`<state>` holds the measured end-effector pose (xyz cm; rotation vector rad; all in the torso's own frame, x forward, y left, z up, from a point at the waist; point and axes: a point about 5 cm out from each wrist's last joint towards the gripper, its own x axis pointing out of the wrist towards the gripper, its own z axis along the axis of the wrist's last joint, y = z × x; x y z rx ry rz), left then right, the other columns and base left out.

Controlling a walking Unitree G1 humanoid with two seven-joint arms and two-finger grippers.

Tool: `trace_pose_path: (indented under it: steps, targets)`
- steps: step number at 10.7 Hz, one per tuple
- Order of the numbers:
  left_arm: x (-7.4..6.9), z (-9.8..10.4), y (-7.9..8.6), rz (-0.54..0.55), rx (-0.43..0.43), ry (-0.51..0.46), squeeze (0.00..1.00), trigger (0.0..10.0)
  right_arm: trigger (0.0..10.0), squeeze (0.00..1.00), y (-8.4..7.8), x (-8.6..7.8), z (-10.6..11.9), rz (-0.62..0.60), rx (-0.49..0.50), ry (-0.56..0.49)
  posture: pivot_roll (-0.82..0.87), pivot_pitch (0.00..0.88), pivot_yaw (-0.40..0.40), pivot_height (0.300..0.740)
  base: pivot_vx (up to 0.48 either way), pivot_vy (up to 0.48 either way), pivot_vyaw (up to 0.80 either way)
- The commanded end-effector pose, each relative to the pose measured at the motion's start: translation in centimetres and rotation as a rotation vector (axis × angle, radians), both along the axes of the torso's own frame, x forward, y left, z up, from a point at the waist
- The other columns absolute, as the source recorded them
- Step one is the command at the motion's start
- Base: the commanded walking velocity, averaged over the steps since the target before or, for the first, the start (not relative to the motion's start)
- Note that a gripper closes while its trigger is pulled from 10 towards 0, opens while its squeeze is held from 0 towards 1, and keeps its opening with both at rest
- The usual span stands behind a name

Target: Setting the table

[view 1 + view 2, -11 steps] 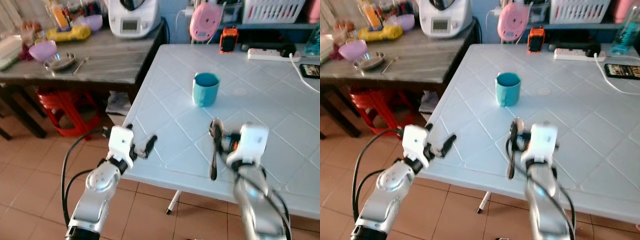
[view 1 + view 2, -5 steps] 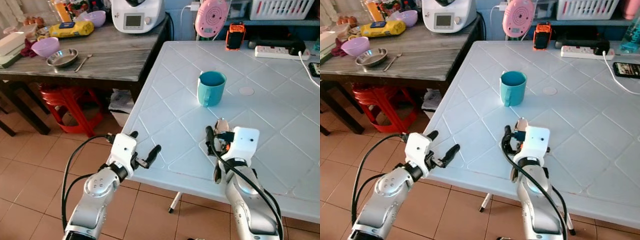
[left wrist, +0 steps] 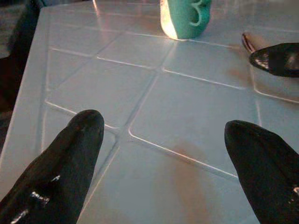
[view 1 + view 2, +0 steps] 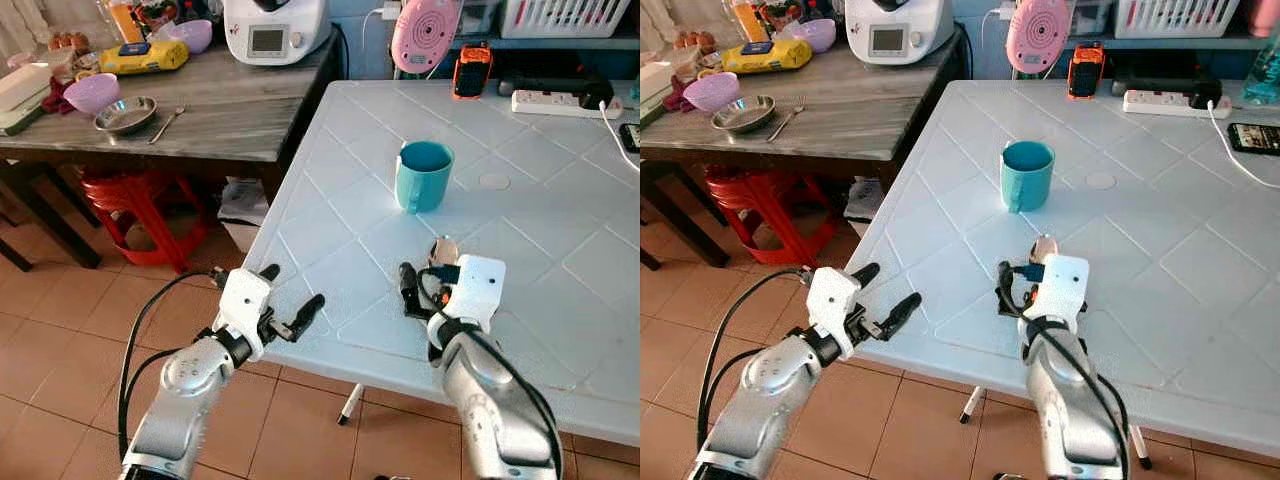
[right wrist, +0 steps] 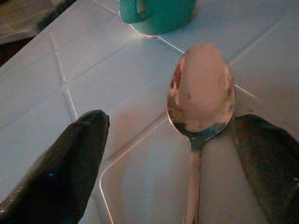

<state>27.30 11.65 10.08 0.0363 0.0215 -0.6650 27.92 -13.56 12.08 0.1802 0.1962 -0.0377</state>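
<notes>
Head view: the right gripper (image 4: pixel 425 290) has dropped low over the table (image 4: pixel 560 260) since a moment ago, its fingers now spread, and the spoon (image 4: pixel 442 250) lies near the mug (image 4: pixel 420 175) (apparently not yet picked up).

Right wrist: spoon lies between open fingers.

Left wrist: left gripper (image 3: pixel 163 154) open, empty.

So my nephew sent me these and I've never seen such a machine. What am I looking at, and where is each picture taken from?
It is a humanoid robot setting a table. Two pictures come from its head, looking down; the other two from cameras on its wrists. On the white table stand a teal mug and a metal spoon. The right end effector rests there, fingers open either side of the spoon, not gripping. The left end effector hovers open at the table's near edge.
</notes>
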Motion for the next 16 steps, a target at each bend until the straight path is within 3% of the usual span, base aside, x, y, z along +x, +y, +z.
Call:
trace_pose_path:
  steps: [1, 2, 3, 4, 5, 9, 12, 16]
  targets:
    - [0.1, 0.5, 0.4, -0.027, 0.013, -0.020, 0.00, 10.0, 10.0, 0.00, 0.5, -0.1, 0.0, -0.006, 0.026, 0.038, -0.18, 0.123, 0.123, 0.740, 0.000, 0.000, 0.00]
    - [0.1, 0.5, 0.5, -0.038, 0.029, -0.028, 0.00, 10.0, 10.0, 0.00, 0.5, -0.1, -0.1, -0.013, 0.025, 0.055, -0.18, 0.123, 0.123, 0.740, 0.000, 0.000, 0.00]
    - [0.1, 0.5, 0.5, -0.060, 0.047, -0.035, 0.00, 10.0, 8.2, 0.00, 0.6, -0.1, -0.2, -0.022, 0.041, 0.090, -0.18, 0.122, 0.127, 0.740, 0.000, 0.000, 0.00]
    - [0.0, 0.4, 0.3, -0.076, 0.049, -0.035, 0.00, 10.0, 0.4, 0.00, 0.5, -0.1, -0.5, -0.023, 0.040, 0.140, -0.18, 0.120, 0.127, 0.740, 0.000, 0.000, 0.00]
    - [-0.1, 0.4, 0.2, -0.085, 0.042, -0.029, 0.00, 10.0, 0.0, 0.00, 0.5, -0.2, -1.0, -0.016, -0.007, 0.192, -0.18, 0.119, 0.127, 0.740, 0.000, 0.000, 0.00]
    - [0.0, 0.4, 0.0, -0.094, 0.034, -0.029, 0.00, 10.0, 0.0, 0.00, -0.3, -0.2, -2.4, -0.027, -0.141, 0.310, -0.18, 0.117, 0.121, 0.740, 0.000, 0.000, 0.00]
    - [0.0, 0.4, -0.1, -0.098, 0.032, -0.026, 0.00, 10.0, 0.0, 0.00, -1.5, -1.4, -4.1, 0.014, -0.223, 0.386, -0.18, 0.118, 0.121, 0.740, 0.000, 0.000, 0.00]
    - [0.1, 0.3, -0.1, -0.111, 0.038, -0.023, 0.00, 10.0, 0.0, 0.00, -2.5, -2.1, -4.7, 0.006, -0.226, 0.412, -0.19, 0.117, 0.127, 0.740, 0.000, 0.000, 0.00]
